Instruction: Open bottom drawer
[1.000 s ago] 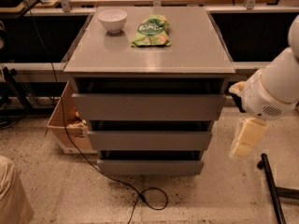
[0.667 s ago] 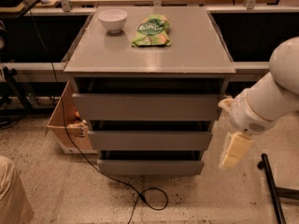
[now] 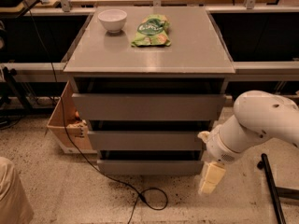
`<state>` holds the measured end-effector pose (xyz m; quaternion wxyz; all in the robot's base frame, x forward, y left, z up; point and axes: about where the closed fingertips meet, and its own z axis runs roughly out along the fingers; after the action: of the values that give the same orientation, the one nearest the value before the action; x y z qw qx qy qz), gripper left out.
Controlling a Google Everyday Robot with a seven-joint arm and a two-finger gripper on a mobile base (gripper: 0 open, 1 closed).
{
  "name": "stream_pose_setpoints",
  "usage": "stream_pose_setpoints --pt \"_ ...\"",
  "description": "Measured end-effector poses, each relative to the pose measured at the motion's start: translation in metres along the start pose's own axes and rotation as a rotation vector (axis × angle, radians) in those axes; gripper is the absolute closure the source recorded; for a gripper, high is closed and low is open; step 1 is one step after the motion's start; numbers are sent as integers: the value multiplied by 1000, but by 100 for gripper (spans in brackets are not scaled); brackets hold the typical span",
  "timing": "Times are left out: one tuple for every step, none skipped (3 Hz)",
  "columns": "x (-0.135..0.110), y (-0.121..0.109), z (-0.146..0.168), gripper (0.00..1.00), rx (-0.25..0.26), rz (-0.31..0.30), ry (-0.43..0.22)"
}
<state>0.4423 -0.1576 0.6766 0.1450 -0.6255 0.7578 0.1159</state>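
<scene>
Fingers (image 3: pixel 212 174) are wide open; your gripper (image 3: pixel 206 189) hangs pointing down just right of the bottom drawer (image 3: pixel 149 167), likely lining up to hook its edge.

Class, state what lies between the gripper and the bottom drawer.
Nothing: in the camera view the gripper hangs just right of the bottom drawer, only floor between.

The arm (image 3: pixel 266 118) is smooth glossy white, a bulbous casing narrowing to a ringed wrist. Its cream-yellow, blocky gripper (image 3: pixel 211 178) sits low, just right of the bottom drawer (image 3: pixel 149 167).
</scene>
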Motion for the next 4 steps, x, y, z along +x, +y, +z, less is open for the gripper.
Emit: stream_pose_setpoints --pt "0 2 2 0 3 4 9" --pt "6 -2 43 0 -18 0 0" --pt "19 -20 104 0 -29 0 -40" --pt "32 -31 155 0 -34 -18 -74"
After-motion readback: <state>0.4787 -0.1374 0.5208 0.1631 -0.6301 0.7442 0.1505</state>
